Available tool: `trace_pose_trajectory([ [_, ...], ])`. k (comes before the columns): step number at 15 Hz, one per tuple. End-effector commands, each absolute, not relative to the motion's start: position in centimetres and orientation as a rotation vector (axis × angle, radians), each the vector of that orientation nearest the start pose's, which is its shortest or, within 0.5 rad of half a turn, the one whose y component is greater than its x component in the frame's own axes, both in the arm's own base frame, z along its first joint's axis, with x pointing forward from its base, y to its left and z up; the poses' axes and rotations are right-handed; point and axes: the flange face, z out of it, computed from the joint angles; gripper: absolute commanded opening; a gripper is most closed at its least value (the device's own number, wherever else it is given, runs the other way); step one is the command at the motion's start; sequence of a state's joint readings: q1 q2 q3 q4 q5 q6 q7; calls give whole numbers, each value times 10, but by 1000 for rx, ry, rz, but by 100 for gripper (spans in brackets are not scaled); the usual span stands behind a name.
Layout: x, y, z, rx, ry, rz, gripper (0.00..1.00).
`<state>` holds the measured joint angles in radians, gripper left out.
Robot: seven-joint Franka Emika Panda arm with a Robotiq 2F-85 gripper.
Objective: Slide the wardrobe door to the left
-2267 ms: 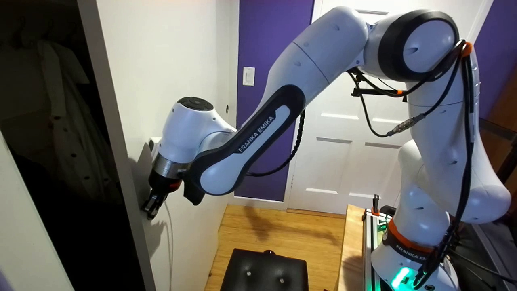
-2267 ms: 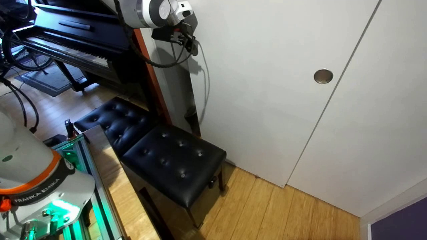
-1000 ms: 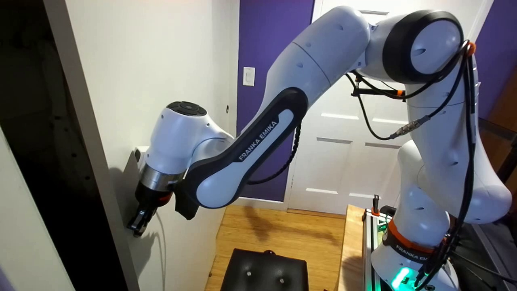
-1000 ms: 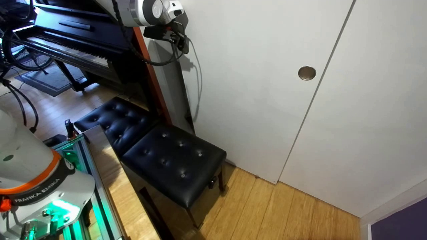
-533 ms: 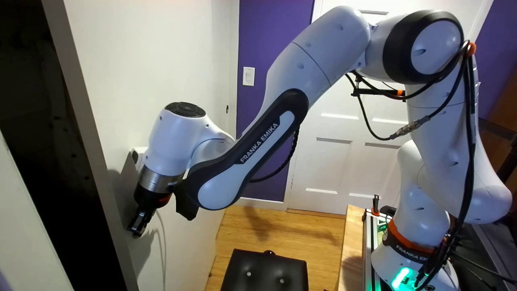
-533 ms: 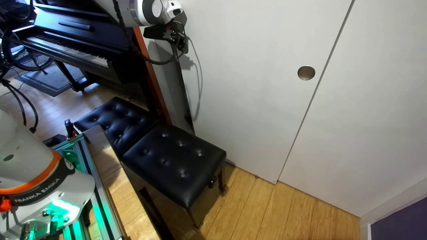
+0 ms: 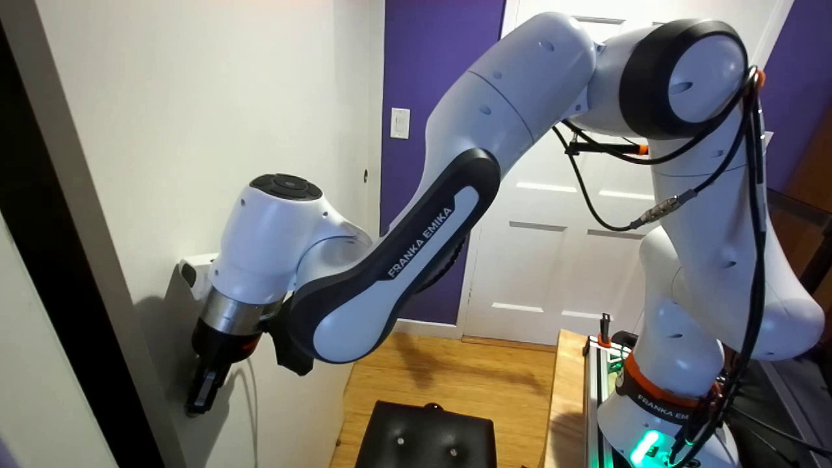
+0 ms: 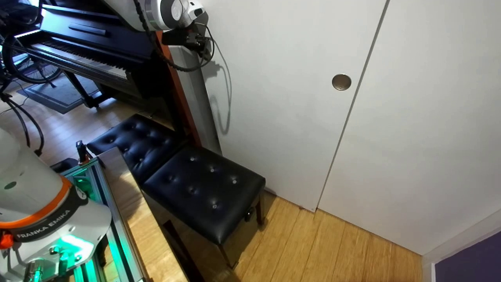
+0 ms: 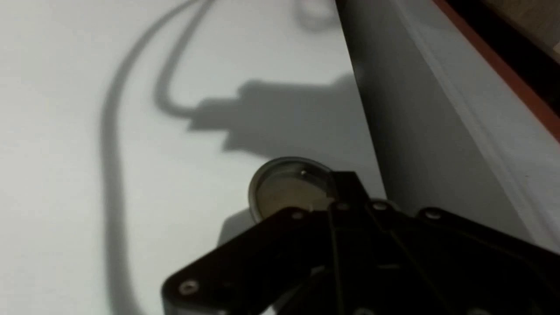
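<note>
Dark closet opening (image 7: 60, 273) narrower — wardrobe door (image 8: 274, 109) farther left than before, pincer (image 9: 350, 186) closed, empty, at pull (image 9: 284, 190).

wardrobe door (image 9: 188, 166): soft shadows | fingers (image 9: 350, 188): dark, blurred | base light (image 7: 645, 447): green glare

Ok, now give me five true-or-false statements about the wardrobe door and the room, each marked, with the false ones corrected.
In the wrist view, the gripper overlaps a round pull on the wardrobe door. True.
The wardrobe door closes off the whole opening. False: a dark gap shows beside its edge in an exterior view.
A black bench shows in both exterior views. True.
The robot's base glows red. False: a green light shines there.
A light switch is mounted on the purple wall. True.
</note>
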<state>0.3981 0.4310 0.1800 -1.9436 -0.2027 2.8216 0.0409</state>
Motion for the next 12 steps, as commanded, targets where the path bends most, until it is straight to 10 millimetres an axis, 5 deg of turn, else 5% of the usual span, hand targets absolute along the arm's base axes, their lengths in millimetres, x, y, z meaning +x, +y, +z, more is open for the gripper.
trace_pose_trajectory([
  [1, 546, 413, 308, -2703, -1096, -661, 0],
  [12, 527, 417, 310, -2953, -872, -343, 0],
])
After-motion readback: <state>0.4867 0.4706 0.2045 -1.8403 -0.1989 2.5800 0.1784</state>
